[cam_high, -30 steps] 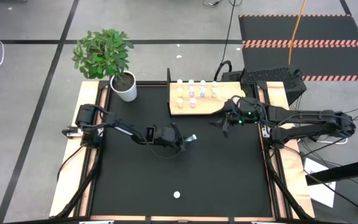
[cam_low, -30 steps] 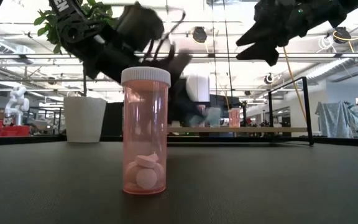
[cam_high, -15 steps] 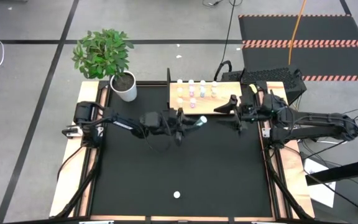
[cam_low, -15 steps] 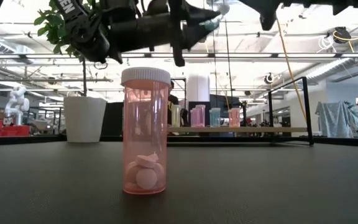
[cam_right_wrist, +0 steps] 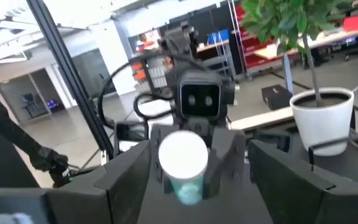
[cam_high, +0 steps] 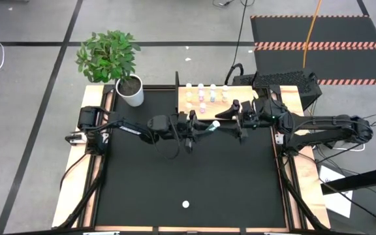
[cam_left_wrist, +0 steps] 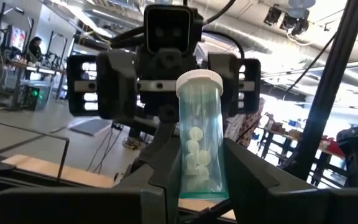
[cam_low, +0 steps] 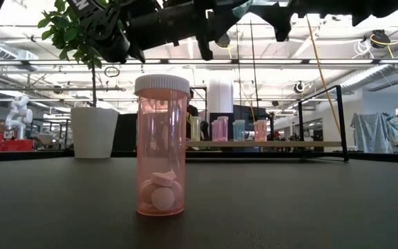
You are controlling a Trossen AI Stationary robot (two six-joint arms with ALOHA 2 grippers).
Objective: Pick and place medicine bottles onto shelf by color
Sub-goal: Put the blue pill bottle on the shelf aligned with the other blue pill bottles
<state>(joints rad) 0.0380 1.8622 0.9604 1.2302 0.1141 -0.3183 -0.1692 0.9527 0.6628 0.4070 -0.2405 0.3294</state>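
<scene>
Two grippers are meeting nose to nose just off the front edge of the shelf (cam_high: 230,109), so this is looking like a mid-air handoff. The left gripper (cam_high: 201,128) is clamping its fingers on the base end of a teal bottle (cam_high: 213,126), while the right gripper (cam_high: 235,120) is sitting just beyond the bottle's white cap with its jaws spread wide and nothing in them.

As for direction, the teal bottle is lying roughly level above the mat, its long axis running along the shelf's front edge, cap pointing at the right gripper and base buried in the left one. In the right wrist view the cap (cam_right_wrist: 182,155) is facing the camera dead on, framed between that arm's own spread fingers, so the lineup is looking pretty good.

To do this step well, I'd say the right gripper should be sliding forward along that same axis until its pads are flanking the body behind the cap, not the cap itself, then squeezing. The left one shouldn't be letting go until that grip is firm, otherwise it's dropping onto the mat.

Other bottles are already standing on the shelf, and a pink bottle (cam_low: 162,145) is waiting upright, well away from it.
</scene>
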